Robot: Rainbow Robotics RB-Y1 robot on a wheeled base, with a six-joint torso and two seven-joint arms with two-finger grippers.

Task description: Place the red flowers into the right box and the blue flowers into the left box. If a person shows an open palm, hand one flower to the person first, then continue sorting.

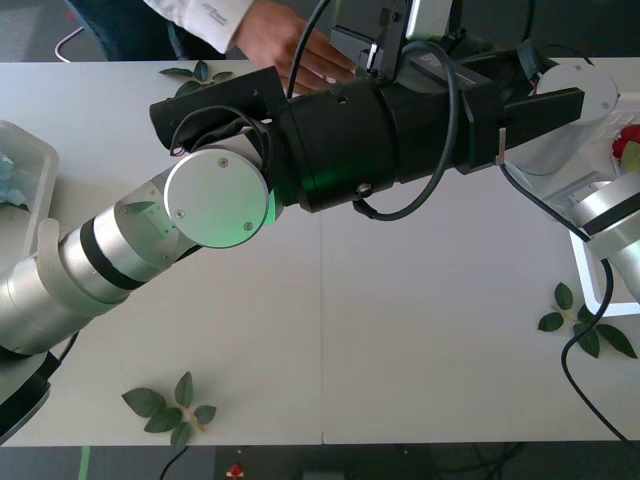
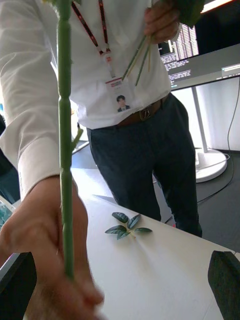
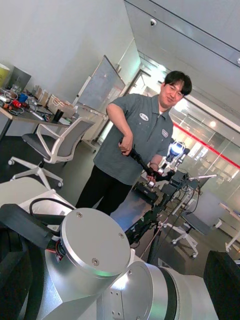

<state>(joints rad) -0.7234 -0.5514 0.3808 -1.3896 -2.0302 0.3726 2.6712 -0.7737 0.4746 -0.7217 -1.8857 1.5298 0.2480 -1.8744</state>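
Right gripper [image 2: 120, 287]: gapes wide, clamps nothing, black fingers [image 2: 17, 282] well apart. Just ahead of it, between the two fingers and touching neither, a green flower stem [image 2: 65, 150]: thin, straight, knuckled like moulded plastic, bloom out of sight. Around the stem's lower end, the person's hand [image 2: 45, 260], fingers curled; in the other hand [image 2: 162, 20], a few thinner stems.

Left gripper [image 3: 117, 287]: likewise spread open and empty, raised above the desk [image 1: 400, 330].

In the front view, at 12 o'clock, the person's hand again, beside the black forearm. At 9 o'clock, the left box [image 1: 35, 150], smooth white plastic with a rounded rim, a fluffy pale blue flower [image 1: 10, 175] inside. At 3 o'clock, the right box [image 1: 590, 285], thick translucent white rim, a red flower [image 1: 628, 146] in it. Loose leaf sprigs [image 1: 170, 408] at 7, 4 and 11 o'clock, flat on the matte white desk.
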